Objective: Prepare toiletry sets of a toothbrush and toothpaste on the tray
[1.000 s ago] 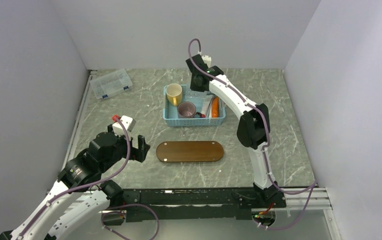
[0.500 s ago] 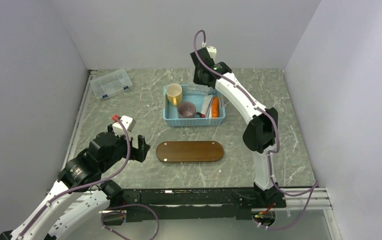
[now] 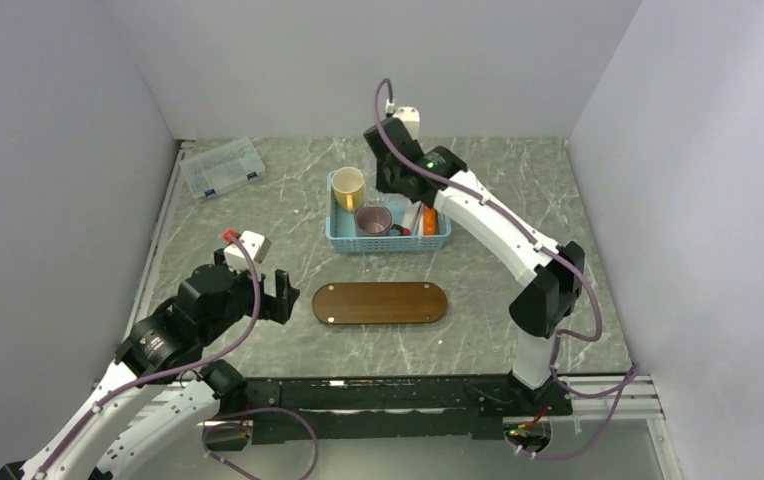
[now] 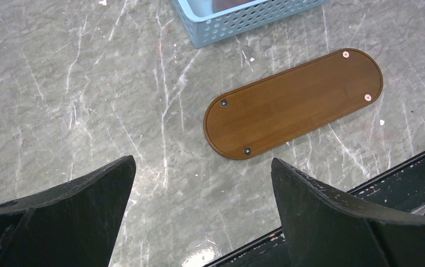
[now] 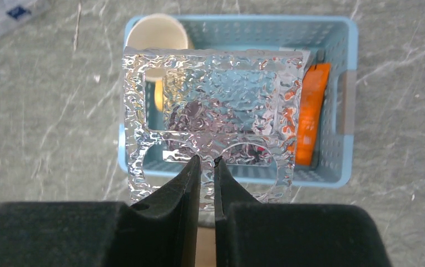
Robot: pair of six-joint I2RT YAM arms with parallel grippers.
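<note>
right pincer [image 5: 207, 162] tight on clear holder [image 5: 221, 111] over blue basket [image 5: 347, 100]; left pincer [image 4: 202, 163] agape near tray [image 4: 293, 103]

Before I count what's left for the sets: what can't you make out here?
Toothbrush: right wrist view, the clear holder in the right hand covers the basket's middle; top view, the right arm overlaps it.
Basket contents: left wrist view, cut off by the top edge.
Orange tube: one side behind the holder.

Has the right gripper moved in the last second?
Yes. In the top view the right gripper, shut on a clear holder, has swung from behind the far rim of the blue basket to over it.
</note>
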